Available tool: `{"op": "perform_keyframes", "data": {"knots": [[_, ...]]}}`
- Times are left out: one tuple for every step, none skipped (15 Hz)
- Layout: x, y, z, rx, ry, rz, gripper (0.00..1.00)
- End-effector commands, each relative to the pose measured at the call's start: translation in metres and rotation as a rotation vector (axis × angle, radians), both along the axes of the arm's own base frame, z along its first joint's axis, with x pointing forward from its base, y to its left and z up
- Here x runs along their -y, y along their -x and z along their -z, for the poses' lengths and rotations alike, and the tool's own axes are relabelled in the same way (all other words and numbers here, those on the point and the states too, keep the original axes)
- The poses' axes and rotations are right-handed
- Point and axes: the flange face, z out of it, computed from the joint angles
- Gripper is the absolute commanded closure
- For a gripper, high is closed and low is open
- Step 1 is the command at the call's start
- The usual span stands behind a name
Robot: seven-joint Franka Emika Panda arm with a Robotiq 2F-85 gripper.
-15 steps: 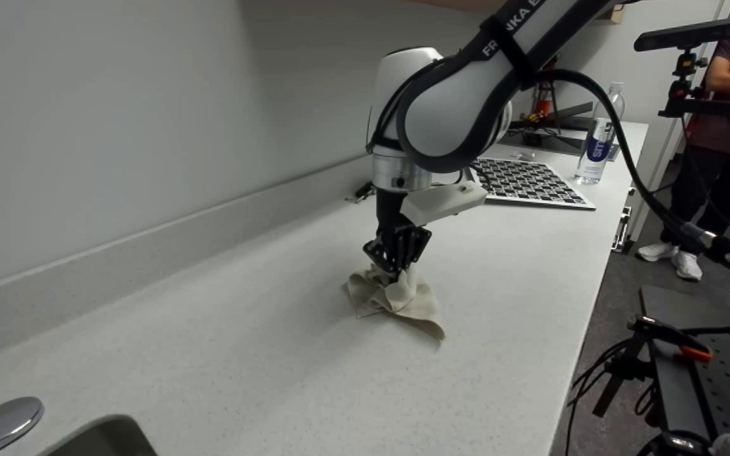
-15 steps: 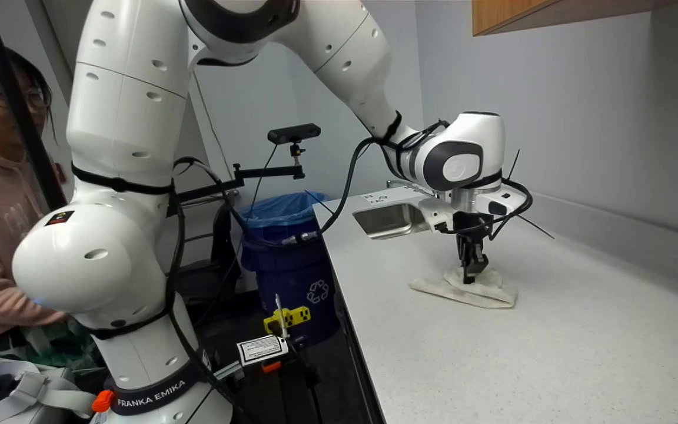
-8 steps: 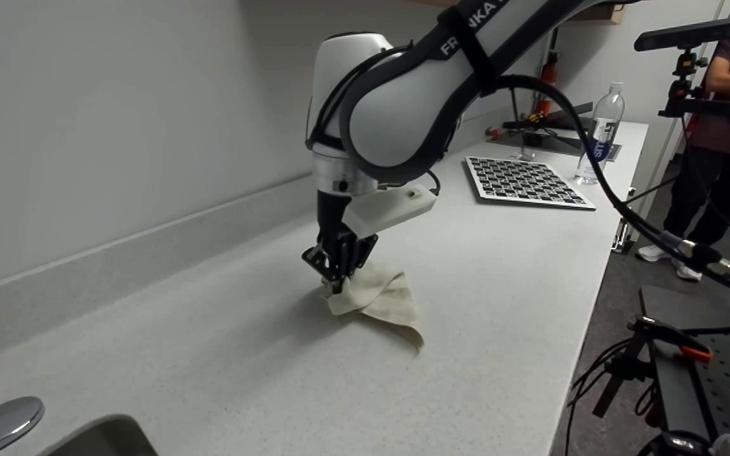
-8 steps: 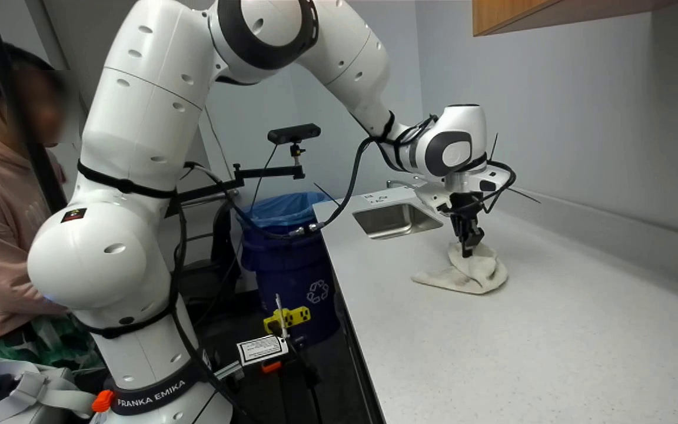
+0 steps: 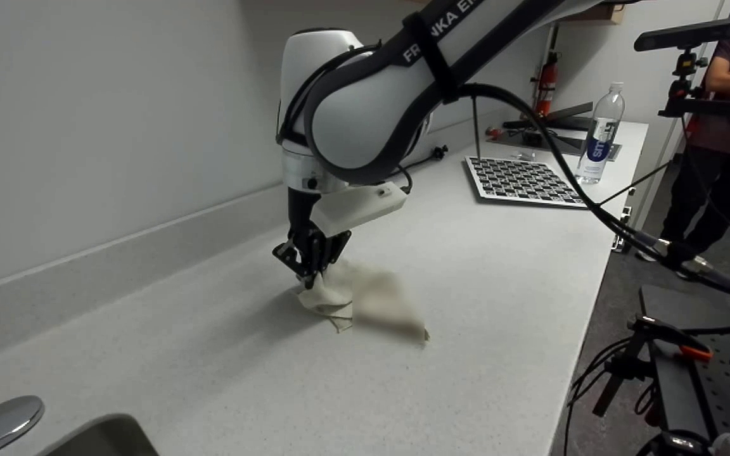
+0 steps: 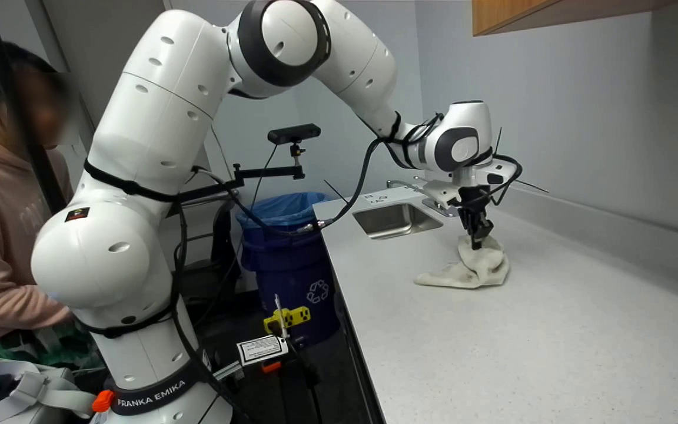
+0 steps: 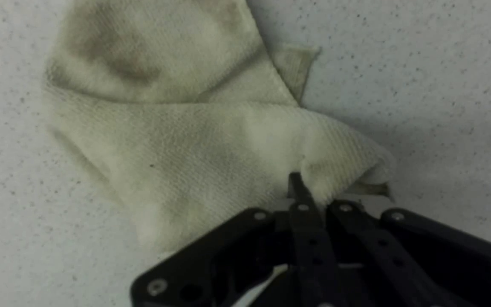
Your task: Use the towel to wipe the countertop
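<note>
A little below the frame's centre in an exterior view, the gripper (image 5: 309,282) pinched a fold of the crumpled towel (image 5: 347,294) on the surface (image 5: 225,392).

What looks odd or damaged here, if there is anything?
The towel has brownish marks, probably stains, near the top of the wrist view: they stand out because the rest is pale. In an exterior view, a straight-edged blur covers part of it, likely an image flaw.
</note>
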Motion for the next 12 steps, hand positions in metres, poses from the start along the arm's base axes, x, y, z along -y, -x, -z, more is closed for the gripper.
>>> {"op": "perform_keyframes", "data": {"knots": [[0.025, -0.008, 0.002, -0.009, 0.006, 0.043, 0.99], [0.032, -0.005, 0.006, -0.019, 0.001, 0.052, 0.99], [0.037, -0.002, 0.012, -0.030, -0.005, 0.062, 0.99], [0.042, 0.003, 0.017, -0.040, -0.010, 0.071, 0.99], [0.046, 0.006, 0.021, -0.051, -0.016, 0.082, 0.99], [0.050, 0.010, 0.026, -0.061, -0.020, 0.091, 0.99], [0.053, 0.016, 0.031, -0.073, -0.025, 0.103, 0.99], [0.056, 0.020, 0.035, -0.082, -0.032, 0.116, 0.99], [0.060, 0.025, 0.038, -0.085, -0.038, 0.131, 0.99], [0.064, 0.030, 0.039, -0.085, -0.040, 0.148, 0.99], [0.069, 0.036, 0.042, -0.091, -0.046, 0.163, 0.99], [0.075, 0.042, 0.044, -0.093, -0.055, 0.184, 0.99]]}}
